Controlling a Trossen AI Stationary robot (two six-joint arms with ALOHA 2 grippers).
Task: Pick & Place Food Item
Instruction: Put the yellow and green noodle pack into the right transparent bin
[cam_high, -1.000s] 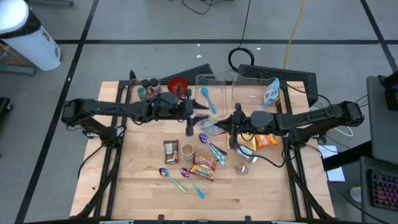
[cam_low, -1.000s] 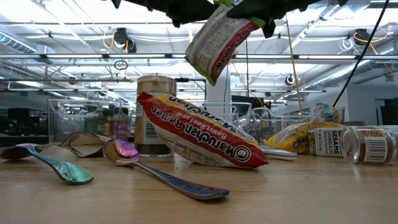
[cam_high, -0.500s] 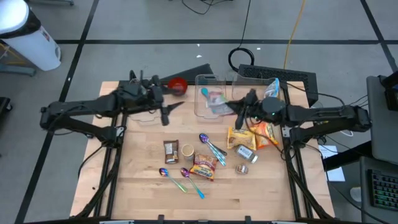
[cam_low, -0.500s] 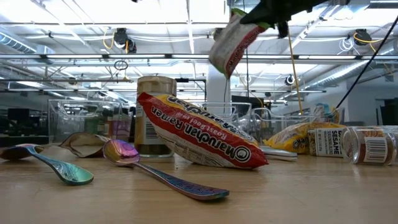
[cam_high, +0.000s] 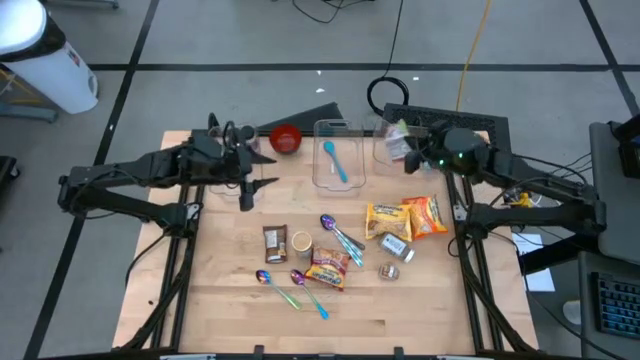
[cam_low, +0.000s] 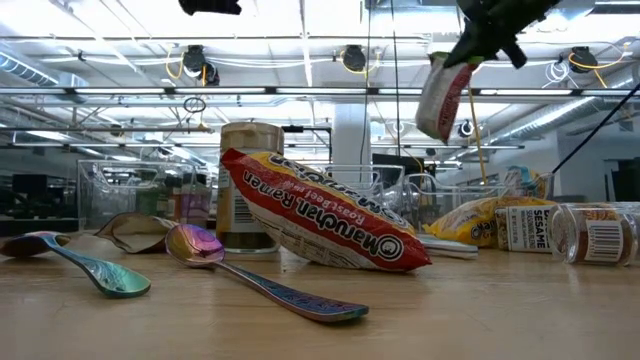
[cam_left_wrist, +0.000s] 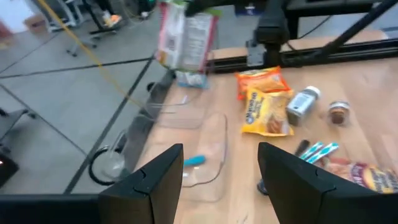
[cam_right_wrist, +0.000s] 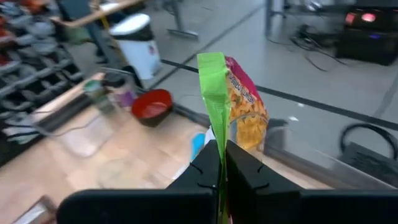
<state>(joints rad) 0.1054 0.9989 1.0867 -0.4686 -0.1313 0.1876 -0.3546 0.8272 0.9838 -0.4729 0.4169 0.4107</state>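
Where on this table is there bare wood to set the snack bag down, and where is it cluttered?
Bare wood lies along the table's left side, beyond the brown packet, and along the near edge. The middle is crowded: ramen pack, spoons, orange bags.

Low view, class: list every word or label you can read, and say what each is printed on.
"Maruchan Ramen" and "Roast Beef": red ramen packet lying on the table.
"SESAME": pale box beside the jar.
Barcode, digits unreadable: small jar on its side.
Print on the hanging bag held by the right gripper: too blurred to read.
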